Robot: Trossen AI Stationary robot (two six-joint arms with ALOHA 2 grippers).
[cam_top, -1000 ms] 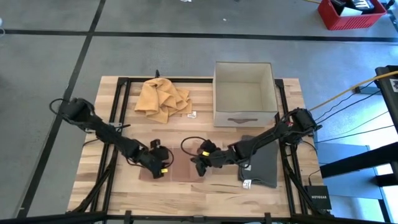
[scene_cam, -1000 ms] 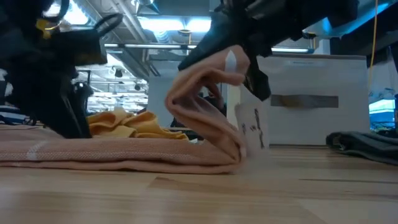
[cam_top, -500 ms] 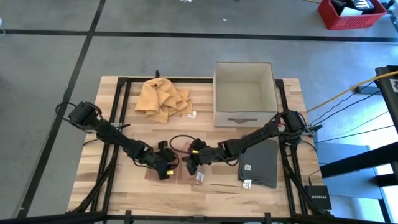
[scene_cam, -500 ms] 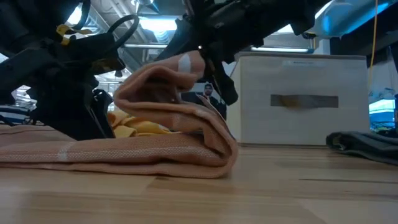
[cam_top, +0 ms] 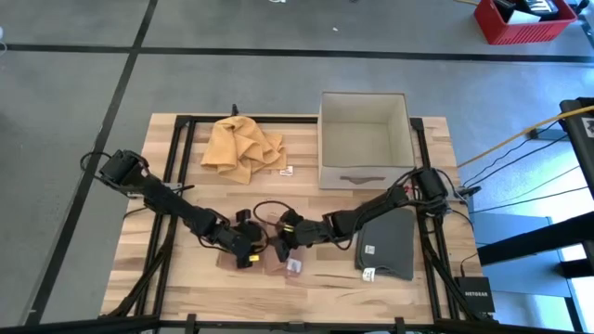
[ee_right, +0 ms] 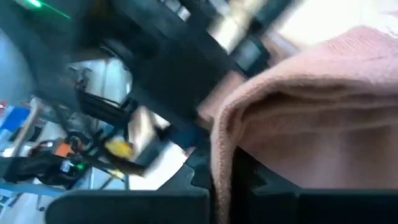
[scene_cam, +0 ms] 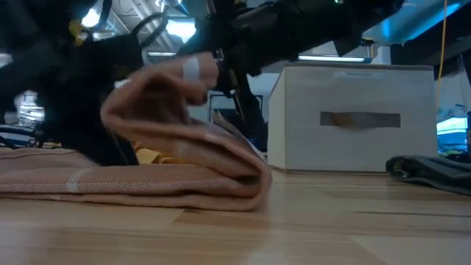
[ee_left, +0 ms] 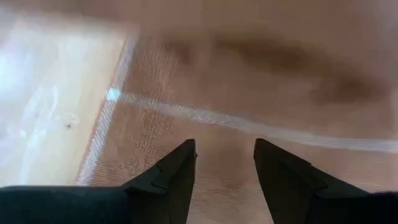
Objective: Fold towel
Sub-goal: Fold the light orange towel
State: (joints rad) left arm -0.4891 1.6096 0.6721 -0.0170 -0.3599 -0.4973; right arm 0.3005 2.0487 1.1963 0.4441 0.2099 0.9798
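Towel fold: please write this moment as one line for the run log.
stage: folding | right gripper: shut on pink towel edge, lifted over | left gripper: open, above flat part | yellow cloth, box: untouched

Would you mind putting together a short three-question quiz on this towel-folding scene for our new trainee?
1. True or false: the right hand is shut on an edge of the pink towel.
2. Which lies nearest the fabric storage box: A) the yellow cloth, B) the dark grey towel, C) the pink towel?
3. The left hand has its fingers ____ over the flat pink towel.

Key: 1 true; 2 B; 3 open.
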